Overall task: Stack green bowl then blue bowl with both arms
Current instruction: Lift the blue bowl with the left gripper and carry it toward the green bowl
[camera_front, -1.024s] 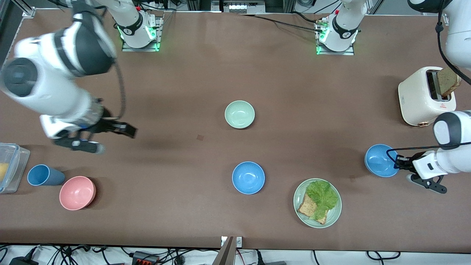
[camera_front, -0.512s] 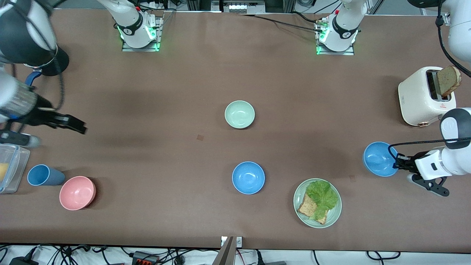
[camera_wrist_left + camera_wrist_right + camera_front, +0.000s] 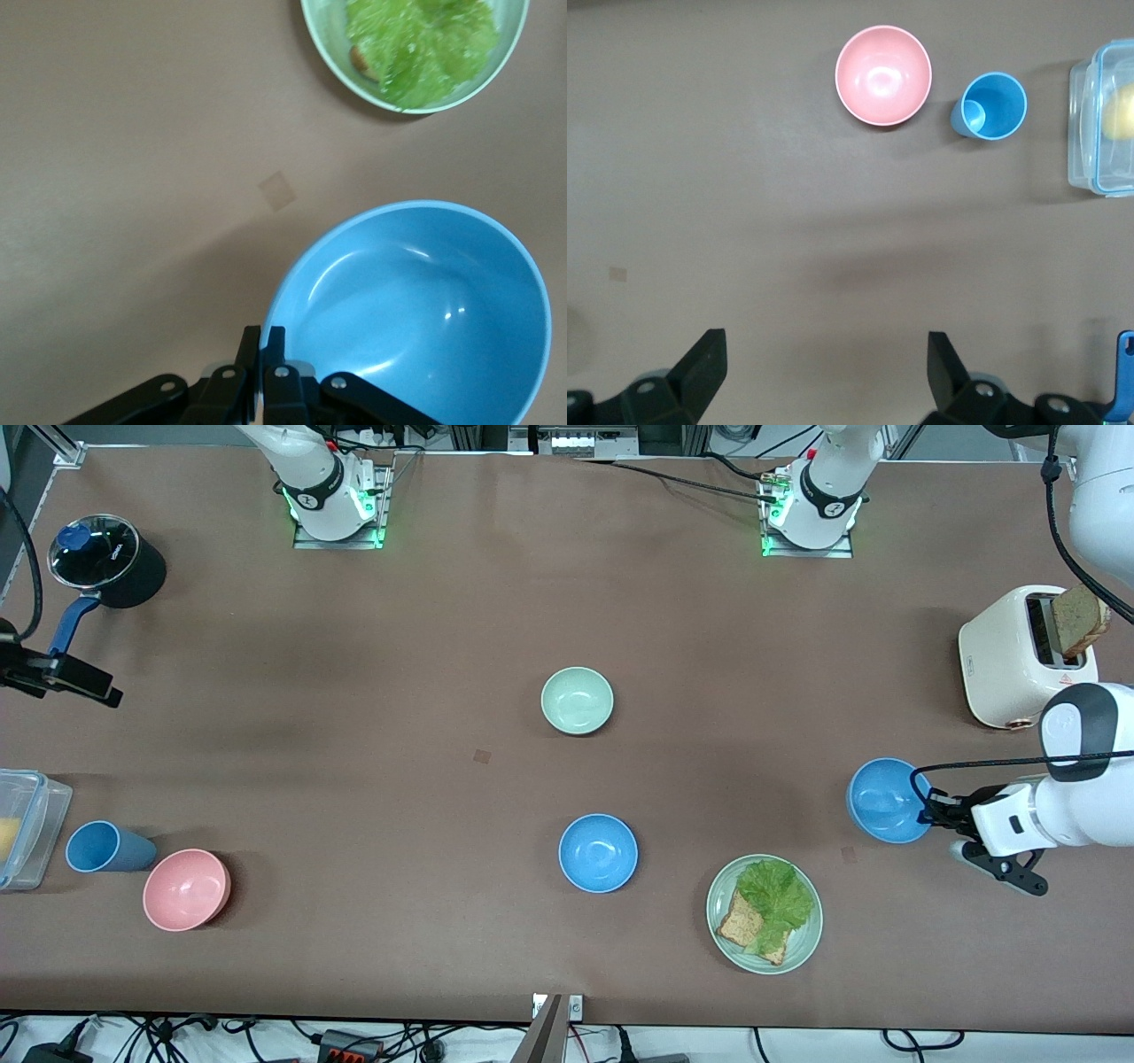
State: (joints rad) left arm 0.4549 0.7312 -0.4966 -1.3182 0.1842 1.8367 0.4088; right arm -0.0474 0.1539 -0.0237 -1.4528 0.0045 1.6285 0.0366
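Left gripper (image 3: 930,812) is clamped on the rim of 1 blue bowl (image 3: 886,801), held tilted above the table (image 3: 399,646) toward the left arm's end, near the plate (image 3: 802,948) of bread and lettuce. Right gripper (image 3: 824,367) hangs over that arm's end of the table, fingers spread wide, holding nothing. The green bowl (image 3: 577,701) sits mid-table; a 2nd blue bowl (image 3: 598,853) lies nearer the front camera. Table surface is brown. The right wrist view shows the spread fingers, with the pink bowl (image 3: 883,75) and blue cup (image 3: 993,107) below
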